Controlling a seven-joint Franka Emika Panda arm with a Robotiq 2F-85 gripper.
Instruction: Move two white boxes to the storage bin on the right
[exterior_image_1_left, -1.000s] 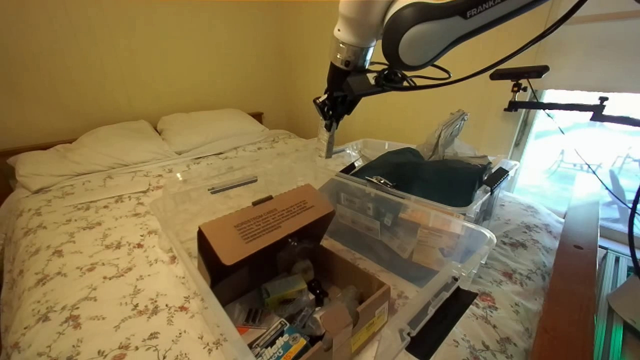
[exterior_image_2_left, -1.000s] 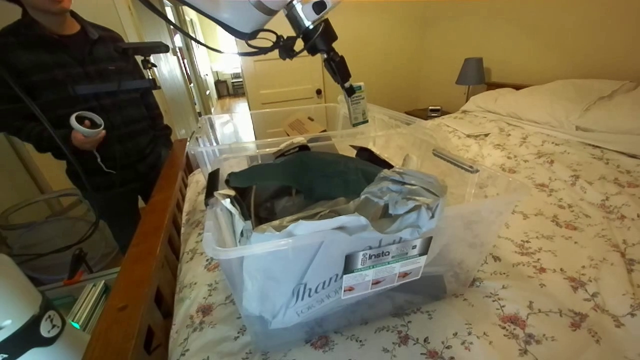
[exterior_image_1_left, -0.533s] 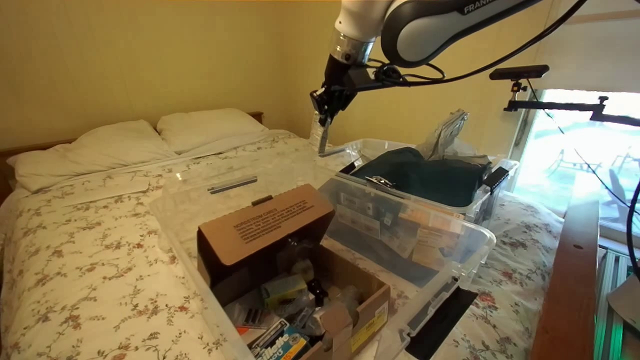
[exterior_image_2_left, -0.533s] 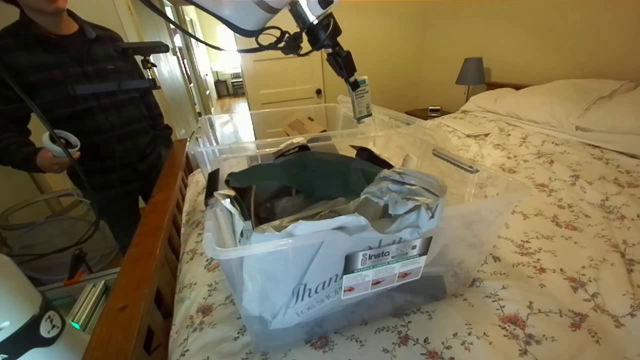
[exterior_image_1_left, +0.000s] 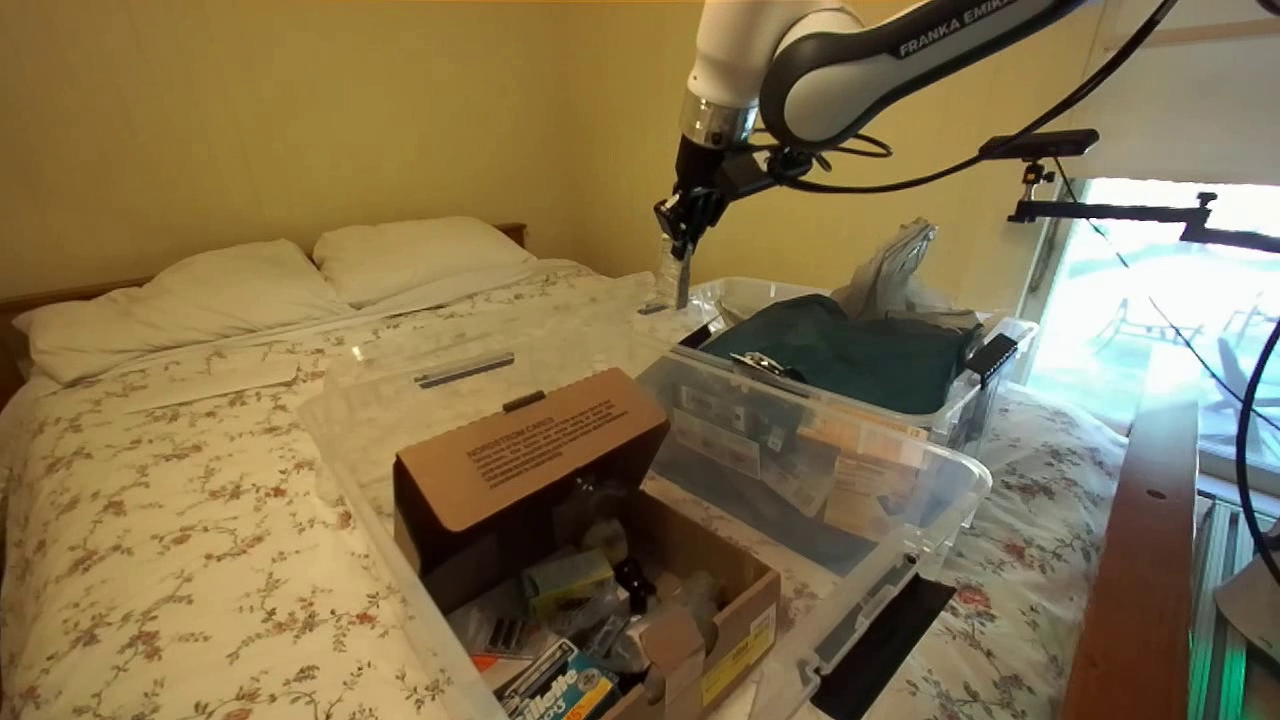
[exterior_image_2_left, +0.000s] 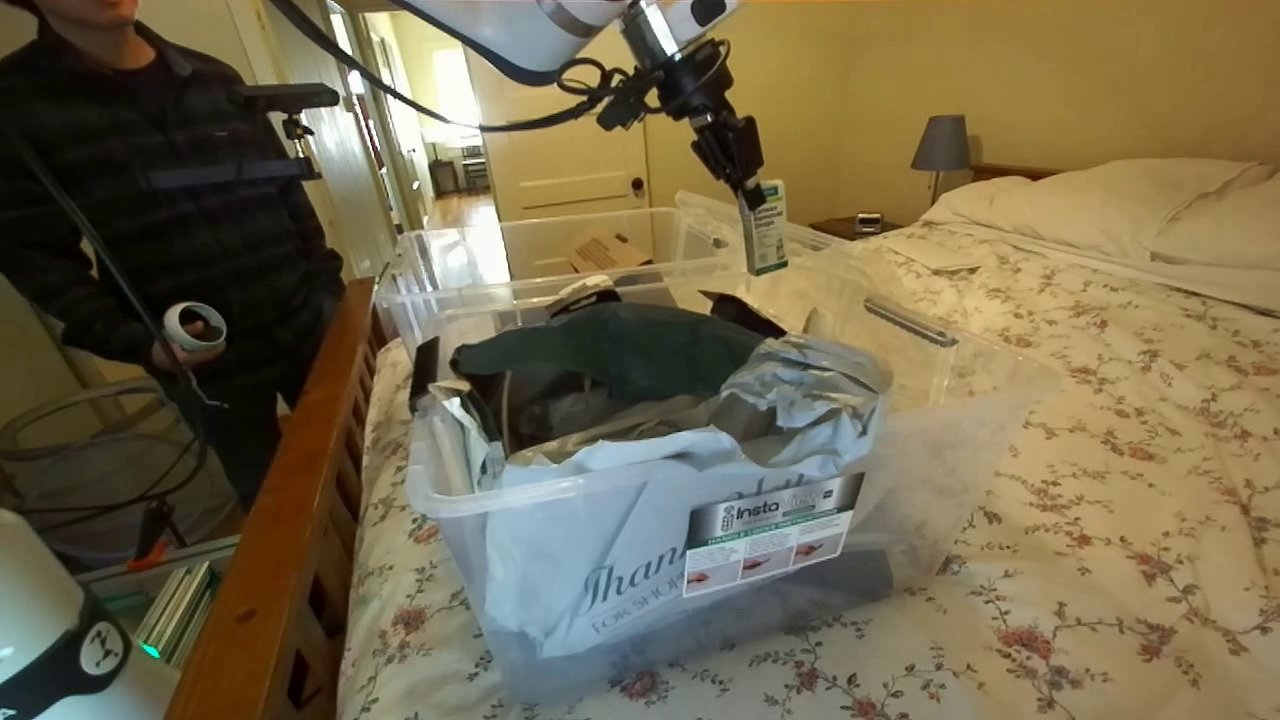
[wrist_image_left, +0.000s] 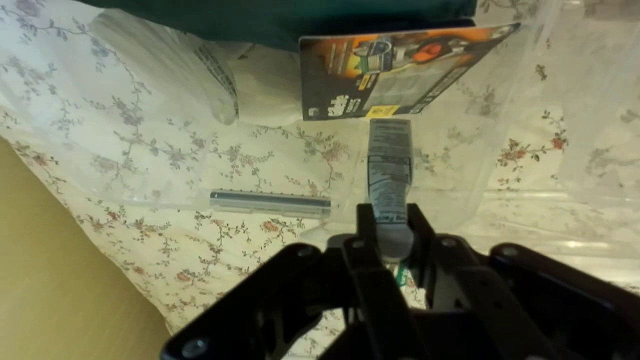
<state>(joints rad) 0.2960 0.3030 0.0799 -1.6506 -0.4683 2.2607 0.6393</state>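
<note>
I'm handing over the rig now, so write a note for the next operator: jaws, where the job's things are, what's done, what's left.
Jaws: shut on a white box with green print, held up.
Storage bin: I take it to be the clear tub with the dark green cloth. The held box hangs near its rim; I can't tell whether it is over the opening.
Second white box: can't pick it out in these views.
Done: one box gripped and raised, not yet released.
Left: probably lower it into the bin, let go, then find the second box unless it is already in.
</note>
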